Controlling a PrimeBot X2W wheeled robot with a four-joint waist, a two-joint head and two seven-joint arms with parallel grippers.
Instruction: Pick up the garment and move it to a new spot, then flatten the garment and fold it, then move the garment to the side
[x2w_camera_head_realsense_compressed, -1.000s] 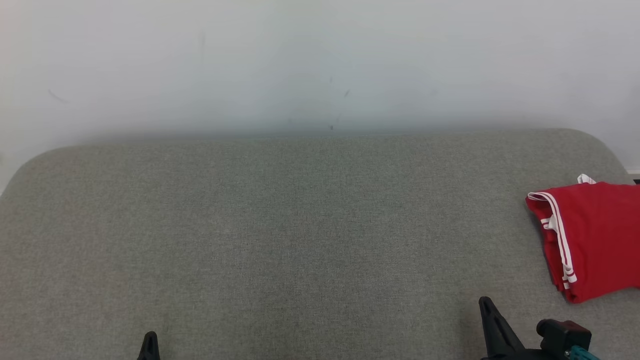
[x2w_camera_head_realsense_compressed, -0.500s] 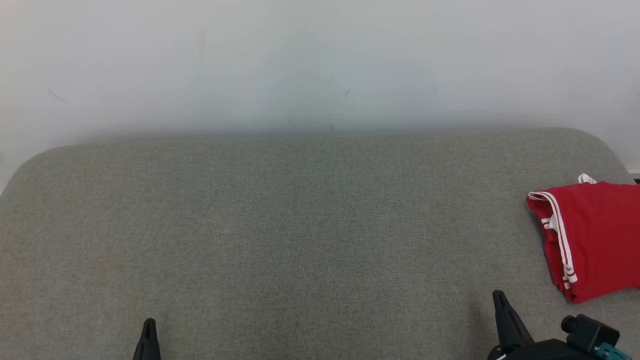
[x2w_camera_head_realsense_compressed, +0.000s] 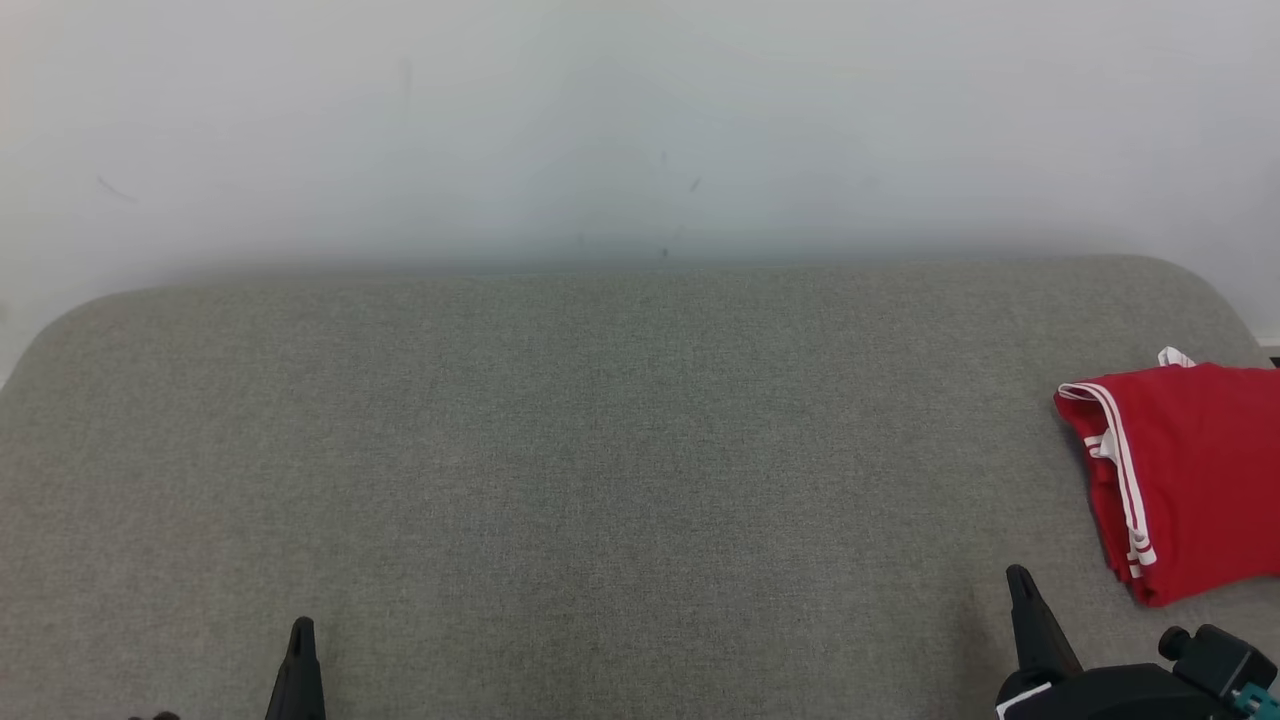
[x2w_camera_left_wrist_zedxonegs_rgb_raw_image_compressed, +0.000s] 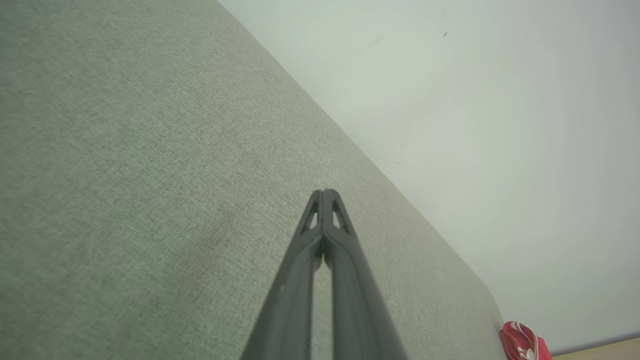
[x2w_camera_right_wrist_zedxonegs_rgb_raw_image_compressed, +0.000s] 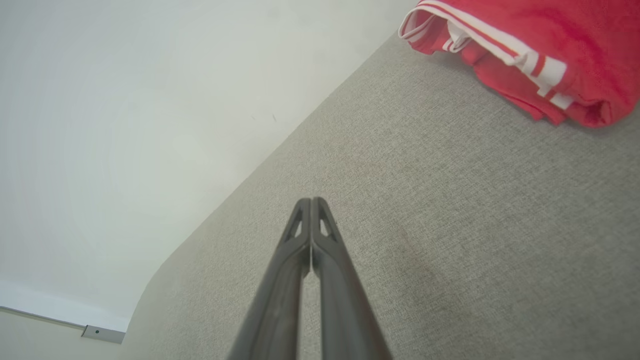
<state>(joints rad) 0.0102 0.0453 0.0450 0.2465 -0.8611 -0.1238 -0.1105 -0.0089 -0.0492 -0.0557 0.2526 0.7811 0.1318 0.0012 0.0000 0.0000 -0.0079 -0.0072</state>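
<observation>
The grey fabric-covered table spreads wide, with the folded red, white-striped garment lying at its right edge. The right hand is near the garment but not touching it, fingers pressed together and empty. The left hand, well apart, is likewise closed on nothing.

We can't read any text, brand or number here. The white stripes on the garment show no lettering.

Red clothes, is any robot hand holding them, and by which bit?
Nothing is held. The left gripper and right gripper are shut empty; the red garment lies apart.
</observation>
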